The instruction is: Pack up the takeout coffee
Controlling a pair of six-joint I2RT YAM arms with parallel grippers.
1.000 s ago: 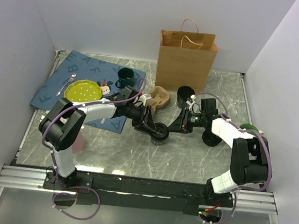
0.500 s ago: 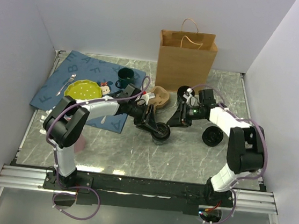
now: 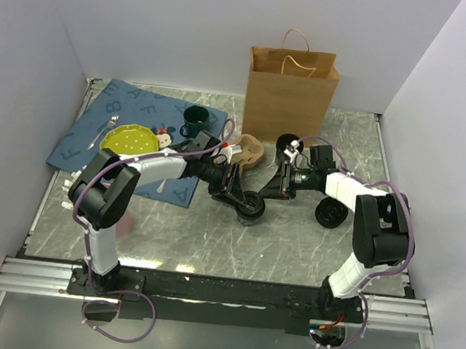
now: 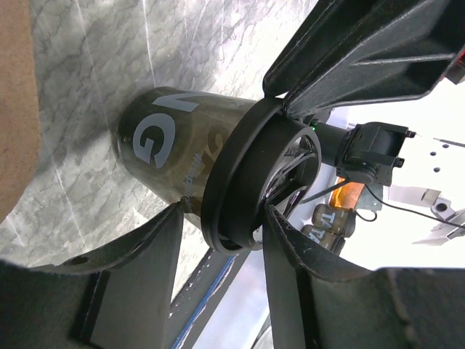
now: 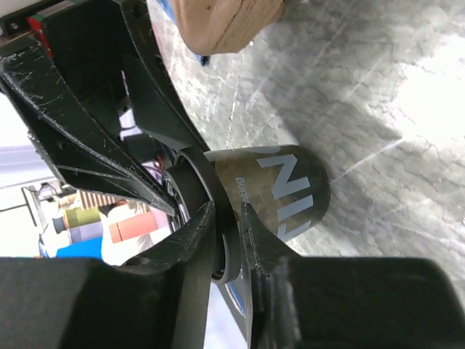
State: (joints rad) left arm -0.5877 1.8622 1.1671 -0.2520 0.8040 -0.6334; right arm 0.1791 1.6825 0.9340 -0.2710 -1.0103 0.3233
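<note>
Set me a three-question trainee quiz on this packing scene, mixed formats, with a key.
1. True or false: the takeout coffee is already inside the paper bag.
2. Its lid sits: A) on top of it, B) on the yellow plate, C) inside the bag.
3. Fill in: the green mug stands on the ___ mat.
Key: 1 false; 2 A; 3 blue.

Lab test booth: white partition walls (image 3: 233, 23), aluminium rail (image 3: 203, 293)
</note>
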